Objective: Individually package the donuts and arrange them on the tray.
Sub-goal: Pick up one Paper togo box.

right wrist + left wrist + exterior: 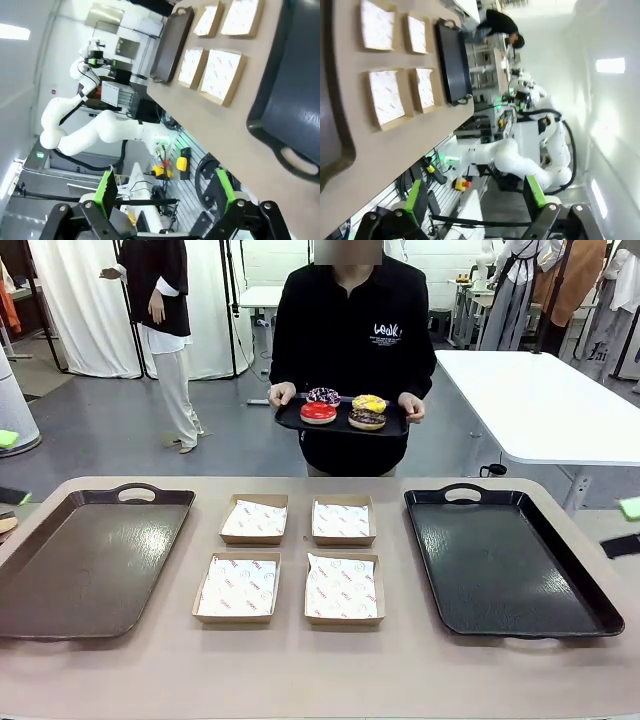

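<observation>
Donuts [343, 408], all four, are in neither gripper. The left gripper [475, 197] has its jaws fully apart with nothing between the green pads. The right gripper [165, 192] stands the same way, wide and empty. Both hang out at the sides of the table [320, 680], I judge so that the middle is free for the person.

On the table, at 9 o'clock, lies a brown tray [60, 570], and at 3 o'clock a black tray [480, 570]. Probably one of them is meant for the packed donuts. Between them, at the centre, four cardboard boxes [254, 519] stand in two rows. They are open and lined with paper, one for each donut.

At 12 o'clock, beyond the far edge, the person holds a small dark tray [290, 420] level in both hands [282, 395], so that nothing slides. On it the red donut [318, 412] sits at 7 o'clock, the dark sprinkled donut [323, 395] at 11, the yellow donut [369, 403] at 1 and the chocolate donut [367, 420] at 5. No box is filled, so I judge that the packaging is not yet begun.
</observation>
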`<state>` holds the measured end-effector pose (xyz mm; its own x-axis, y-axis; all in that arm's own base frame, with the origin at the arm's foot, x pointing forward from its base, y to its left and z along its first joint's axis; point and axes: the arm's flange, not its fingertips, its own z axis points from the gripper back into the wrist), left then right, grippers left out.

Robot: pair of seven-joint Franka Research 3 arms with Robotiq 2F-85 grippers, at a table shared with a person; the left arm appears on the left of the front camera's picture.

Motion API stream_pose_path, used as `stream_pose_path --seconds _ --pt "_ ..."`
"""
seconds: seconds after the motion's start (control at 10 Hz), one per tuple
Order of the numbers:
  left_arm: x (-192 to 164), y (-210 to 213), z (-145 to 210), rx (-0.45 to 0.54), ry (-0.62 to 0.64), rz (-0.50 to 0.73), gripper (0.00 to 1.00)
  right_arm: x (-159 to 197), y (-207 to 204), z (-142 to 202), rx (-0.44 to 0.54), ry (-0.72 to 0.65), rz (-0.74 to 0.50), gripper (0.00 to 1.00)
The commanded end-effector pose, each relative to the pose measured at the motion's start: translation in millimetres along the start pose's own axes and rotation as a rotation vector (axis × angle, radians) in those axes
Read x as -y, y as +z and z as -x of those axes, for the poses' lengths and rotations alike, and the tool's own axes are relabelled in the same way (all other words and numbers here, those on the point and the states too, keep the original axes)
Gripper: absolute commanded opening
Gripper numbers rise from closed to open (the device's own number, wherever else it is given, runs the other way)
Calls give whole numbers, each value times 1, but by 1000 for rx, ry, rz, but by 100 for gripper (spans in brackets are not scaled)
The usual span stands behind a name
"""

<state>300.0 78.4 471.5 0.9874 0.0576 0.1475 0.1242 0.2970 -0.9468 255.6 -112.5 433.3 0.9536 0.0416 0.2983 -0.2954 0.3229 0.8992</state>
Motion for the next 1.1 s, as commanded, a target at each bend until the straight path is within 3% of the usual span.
stream_pose_path --seconds 0.0,0.3,0.8,0.9,1.0 --pt "-22 -2 15 17 37 9 100 28 4 18 27 -32 -2 100" --pt "-48 2 12 16 90 2 100 55 20 27 86 -76 -53 100" --pt "-59 4 10 7 42 -103 100 50 24 21 172 -115 -56 100" --pt "-55 8 1 -3 101 -21 100 42 14 16 162 -114 -5 100" --pt "-55 8 1 -3 101 -21 100 54 27 26 156 -101 -49 100"
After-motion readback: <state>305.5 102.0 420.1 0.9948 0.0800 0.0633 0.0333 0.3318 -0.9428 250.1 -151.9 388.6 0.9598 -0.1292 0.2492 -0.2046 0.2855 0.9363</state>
